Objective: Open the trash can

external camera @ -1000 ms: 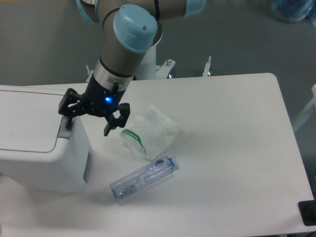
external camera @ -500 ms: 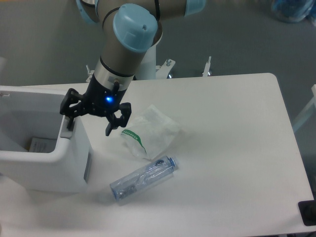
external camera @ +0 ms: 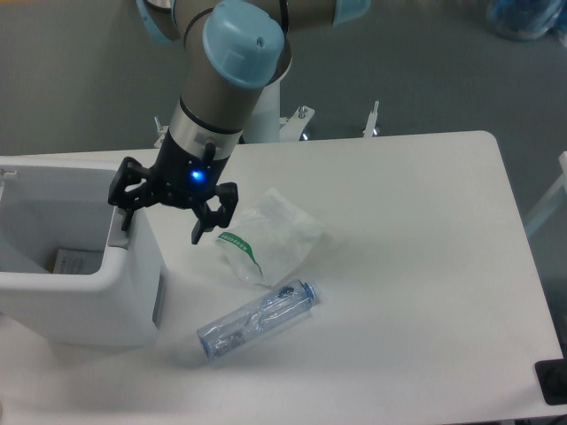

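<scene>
Surface: white rectangular surface (external camera: pixel 416 292) with rounded corners, filling most of the view and carrying every other item.
Arm: grey cylindrical robot arm (external camera: pixel 221 88) with a light blue plastic cap, reaching down from the top edge toward the left side.
Trash can: large white boxy plastic trash can (external camera: pixel 133 292) with rounded corners, standing at the left edge of the surface; its top is open and the inside shows, with a pale flat item lying at the bottom.
Push tab: grey rectangular push tab (external camera: pixel 116 237) on the can's right rim, directly under the left finger.
Pincer: black two-finger pincer (external camera: pixel 162 209) with a lit blue light, fingers spread apart and holding nothing; one finger sits over the can's right rim, the other hangs over the surface beside the can.
Bag: crumpled clear plastic bag (external camera: pixel 270 237) with a green and white label, lying just right of the pincer.
Bottle: clear plastic bottle (external camera: pixel 259 320) lying on its side below the bag, its upper end touching or just beside the bag.
</scene>
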Controlling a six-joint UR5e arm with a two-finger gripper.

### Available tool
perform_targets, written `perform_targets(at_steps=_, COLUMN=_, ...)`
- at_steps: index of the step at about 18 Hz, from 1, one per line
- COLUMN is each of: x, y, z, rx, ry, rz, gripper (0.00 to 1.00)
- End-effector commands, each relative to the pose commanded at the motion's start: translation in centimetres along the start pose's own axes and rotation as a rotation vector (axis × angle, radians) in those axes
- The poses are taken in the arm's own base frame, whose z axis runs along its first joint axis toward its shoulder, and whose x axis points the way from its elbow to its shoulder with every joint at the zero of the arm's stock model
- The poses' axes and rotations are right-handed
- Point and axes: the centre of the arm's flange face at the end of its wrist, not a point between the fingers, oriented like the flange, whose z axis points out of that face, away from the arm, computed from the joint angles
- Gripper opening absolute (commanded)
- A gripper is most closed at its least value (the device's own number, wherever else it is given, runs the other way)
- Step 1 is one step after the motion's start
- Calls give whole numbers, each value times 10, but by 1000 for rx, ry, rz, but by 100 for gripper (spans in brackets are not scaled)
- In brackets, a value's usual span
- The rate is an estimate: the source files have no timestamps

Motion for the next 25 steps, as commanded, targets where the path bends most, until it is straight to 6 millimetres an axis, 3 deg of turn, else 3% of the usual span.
perform_targets(at_steps=5, x=-55, y=-6, z=-37, rx=66, ry=-47, rz=-42, gripper=100)
perform_targets(at_steps=8, x=-100, y=-4, z=-51, rx=79, ry=-76, rz=-19, gripper=100)
perform_targets(at_steps=11, x=-121, y=-6, z=-60, rx=69, ry=-155, rz=97, gripper=100)
perform_targets(at_steps=14, x=-153, y=-6, z=-49, rx=-7, ry=-294, rz=166, gripper=100)
perform_targets(at_steps=17, x=-179, y=-9, z=-29, rx=-67, ry=-348, rz=204, gripper=100)
perform_targets(at_steps=22, x=-216, y=-7, z=-12, rx=-116, ry=-392, rz=219, gripper=100)
perform_targets(at_steps=25, x=-258, y=4, z=-9, rx=-212, ry=-419, rz=350, gripper=100)
